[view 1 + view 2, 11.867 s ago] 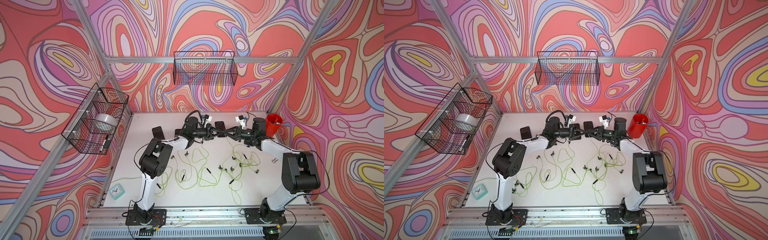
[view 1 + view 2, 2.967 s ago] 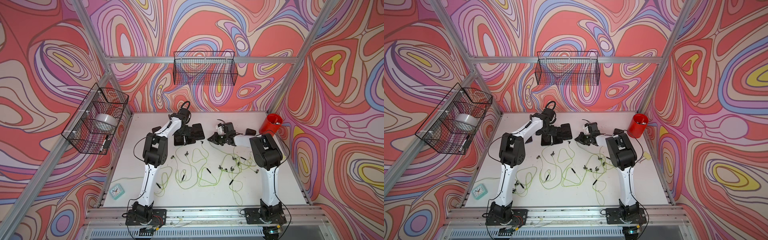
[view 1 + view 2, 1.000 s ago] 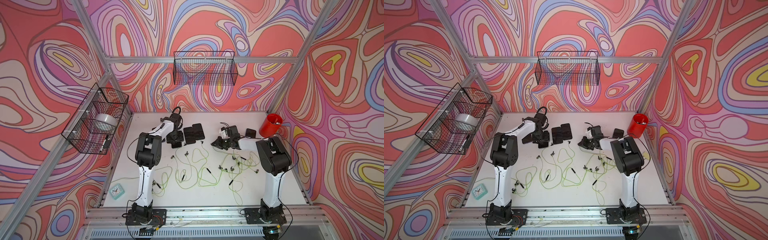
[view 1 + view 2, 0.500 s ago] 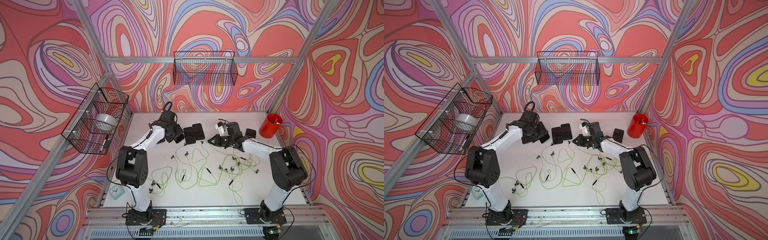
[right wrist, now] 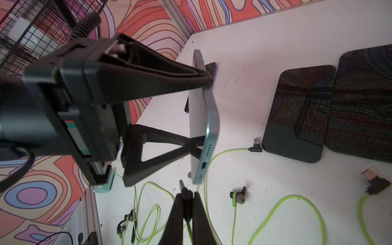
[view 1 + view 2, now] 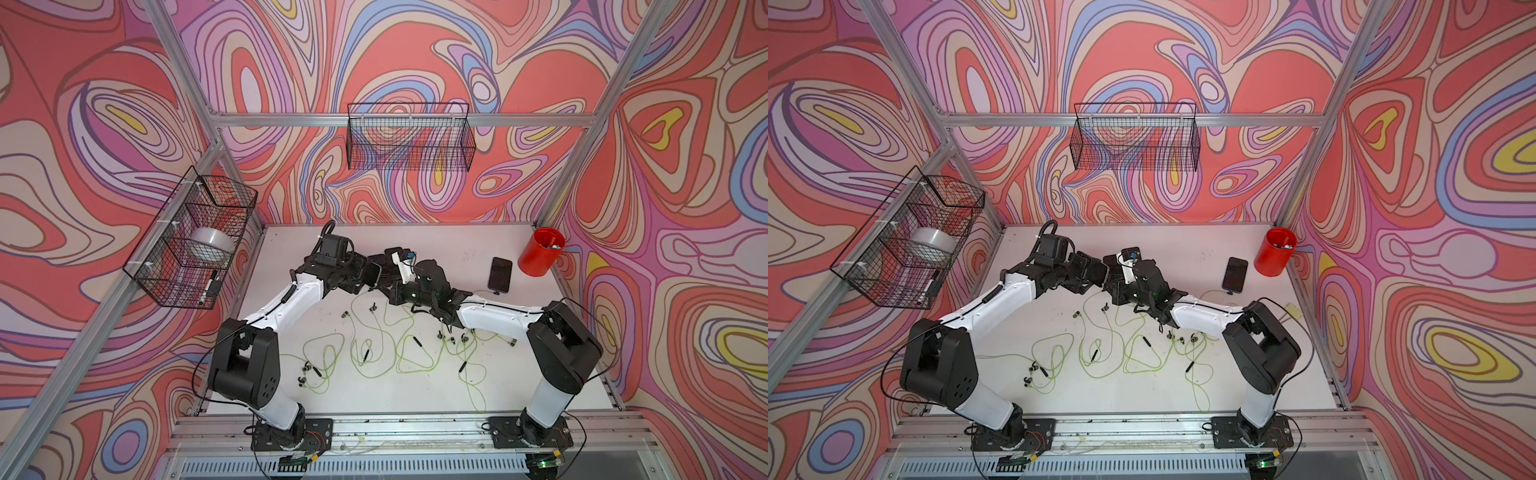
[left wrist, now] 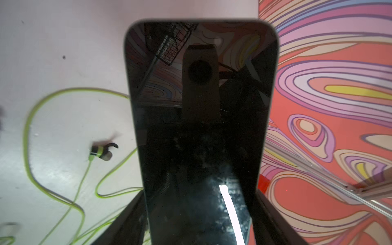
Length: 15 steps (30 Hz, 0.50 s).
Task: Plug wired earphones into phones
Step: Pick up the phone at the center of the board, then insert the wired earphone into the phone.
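Note:
My left gripper (image 7: pixel 199 212) is shut on a black phone (image 7: pixel 199 127), gripping its two long sides and holding it off the table. In the right wrist view that phone (image 5: pixel 209 131) shows edge-on, its port (image 5: pixel 203 165) facing my right gripper (image 5: pixel 186 197). The right gripper is shut on a dark earphone plug (image 5: pixel 184 188), whose metal tip sits just short of the port and a little to one side. In both top views the two grippers (image 6: pixel 372 274) (image 6: pixel 392 286) meet at the table's back middle. Several yellow-green wired earphones (image 6: pixel 374 345) lie tangled on the white table.
Two phones (image 5: pixel 297 114) (image 5: pixel 364 101) lie flat side by side, a loose plug (image 5: pixel 255 146) touching one. Another phone (image 6: pixel 500 274) lies by the red cup (image 6: pixel 540 251) at the back right. Wire baskets (image 6: pixel 409 141) (image 6: pixel 195 241) hang on the back and left walls.
The left arm has swung the phone from the back left toward the middle. The right gripper has moved left with the plug, so the two now almost meet.

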{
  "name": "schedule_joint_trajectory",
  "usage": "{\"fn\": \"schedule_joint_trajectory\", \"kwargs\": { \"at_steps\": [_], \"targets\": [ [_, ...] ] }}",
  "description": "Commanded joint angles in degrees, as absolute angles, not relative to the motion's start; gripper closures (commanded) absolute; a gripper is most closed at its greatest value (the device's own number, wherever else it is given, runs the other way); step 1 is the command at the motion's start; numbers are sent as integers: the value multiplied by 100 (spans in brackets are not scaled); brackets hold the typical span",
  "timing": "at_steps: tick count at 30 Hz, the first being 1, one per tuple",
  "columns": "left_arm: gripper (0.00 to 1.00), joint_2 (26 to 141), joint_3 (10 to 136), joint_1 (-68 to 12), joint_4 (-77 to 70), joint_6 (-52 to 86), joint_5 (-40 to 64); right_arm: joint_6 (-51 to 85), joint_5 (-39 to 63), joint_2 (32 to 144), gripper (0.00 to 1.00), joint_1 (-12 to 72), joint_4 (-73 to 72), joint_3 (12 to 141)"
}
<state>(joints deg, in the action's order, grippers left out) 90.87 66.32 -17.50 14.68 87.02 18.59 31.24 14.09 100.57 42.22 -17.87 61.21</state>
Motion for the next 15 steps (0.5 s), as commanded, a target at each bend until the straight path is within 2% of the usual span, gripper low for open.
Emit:
{"fn": "schedule_joint_trajectory", "kwargs": {
  "at_steps": [1, 8, 15],
  "targets": [
    [100, 8925, 6444, -1758, 665, 9638, 2118, 3260, 617, 9967, 100, 4263, -2357, 5890],
    [100, 8837, 6286, -1753, 554, 9790, 2121, 3066, 168, 9697, 100, 4262, -2219, 5709],
    [100, 8874, 6233, -1755, 422, 9816, 2224, 3032, 228, 9786, 100, 4256, -2271, 5819]
  ]
}}
